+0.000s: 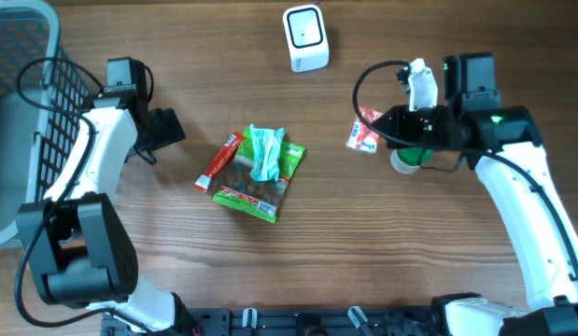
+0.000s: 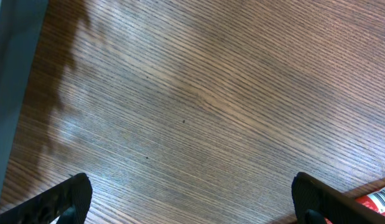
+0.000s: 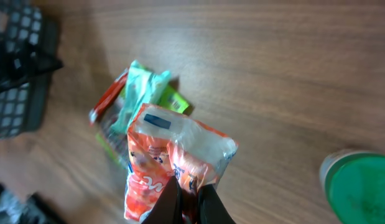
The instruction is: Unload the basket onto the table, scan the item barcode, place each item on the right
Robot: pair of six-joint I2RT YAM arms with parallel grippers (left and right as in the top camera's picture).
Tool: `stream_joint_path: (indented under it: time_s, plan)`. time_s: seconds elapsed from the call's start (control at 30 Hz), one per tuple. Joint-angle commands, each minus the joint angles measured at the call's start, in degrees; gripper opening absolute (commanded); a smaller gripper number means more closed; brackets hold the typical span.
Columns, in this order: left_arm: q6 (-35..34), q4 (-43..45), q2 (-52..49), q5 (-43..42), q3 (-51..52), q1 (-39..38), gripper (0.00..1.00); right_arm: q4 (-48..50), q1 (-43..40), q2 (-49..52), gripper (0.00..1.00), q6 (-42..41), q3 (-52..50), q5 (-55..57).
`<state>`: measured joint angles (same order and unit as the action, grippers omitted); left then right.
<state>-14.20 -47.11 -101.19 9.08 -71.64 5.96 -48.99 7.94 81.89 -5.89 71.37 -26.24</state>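
**A:** Wood-grain tabletop [image 1: 438, 280] all round. What containers are on it?

**B:** Two. A grey basket [image 1: 18, 112] with slotted walls sits at the far left edge and is only partly in frame. A green-lidded tub [image 1: 406, 162] stands near the right arm with its lid on, so I cannot tell what it contains.

**A:** And the loose goods?

**B:** They are heaped mid-table. A mint-green packet [image 1: 263, 151] lies on top of a green packet [image 1: 260, 191], and a red stick packet [image 1: 218, 161] lies slanted against their left side.

**A:** Where is the item to be scanned?

**B:** The orange-red packet [image 1: 365, 131] is pinched in the right gripper [image 3: 189, 194], whose fingers are closed tight on its lower edge. It sits just beside the tub, to the right of the heap. The white scanner [image 1: 305, 37] is near the far edge, up and to the left of it and apart from it.

**A:** How does it look?

**B:** It is crinkled glossy film, orange-red with white lettering. It has a pale, see-through upper end and a small blue patch near one corner. I cannot make out a barcode on the face that shows.

**A:** And the other pincer?

**B:** The left gripper [image 2: 192, 202] has its fingers spread wide over bare wood and holds nothing. It is between the basket and the heap.
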Motion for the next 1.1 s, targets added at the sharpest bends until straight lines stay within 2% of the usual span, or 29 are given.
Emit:
stream_joint_path:
  time_s: [0.0,0.1,0.2,0.3,0.4,0.43,0.53,0.67,0.8,0.87,0.97,1.07]
  plan:
    - [0.5,0.0,0.9,-0.3,-0.8,0.3,1.00,0.0,1.6,-0.7,0.04,-4.9,1.3,10.9]
    - [0.5,0.0,0.9,-0.3,-0.8,0.3,1.00,-4.1,1.6,-0.7,0.04,-7.9,8.5,13.6]
    - [0.5,0.0,0.9,-0.3,-0.8,0.3,1.00,-13.1,1.6,1.7,0.04,-7.8,21.2,14.9]
    - [0.5,0.0,0.9,-0.3,-0.8,0.3,1.00,-24.3,1.6,8.8,0.04,-7.7,39.2,18.4]
    - [0.5,0.0,0.9,-0.3,-0.8,0.3,1.00,-28.6,3.3,16.1,0.04,-7.7,51.1,23.8]
    - [0.5,0.0,0.9,-0.3,-0.8,0.3,1.00,-24.3,6.3,19.7,0.04,-7.4,52.0,30.8]
    - [0.5,0.0,0.9,-0.3,-0.8,0.3,1.00,-17.1,10.5,23.9,0.04,-1.6,52.0,37.4]
    - [0.5,0.0,0.9,-0.3,-0.8,0.3,1.00,-4.6,18.1,30.8,0.04,5.6,52.0,54.6]
    - [0.5,0.0,0.9,-0.3,-0.8,0.3,1.00,6.7,23.3,38.5,0.04,21.5,52.0,68.1]
    - [0.5,0.0,0.9,-0.3,-0.8,0.3,1.00,10.7,24.3,41.5,0.04,24.7,51.9,72.1]
    - [0.5,0.0,0.9,-0.3,-0.8,0.3,1.00,19.7,25.2,47.7,0.04,35.7,51.9,75.5]
    - [0.5,0.0,0.9,-0.3,-0.8,0.3,1.00,25.6,25.2,52.4,0.04,43.5,51.9,77.6]
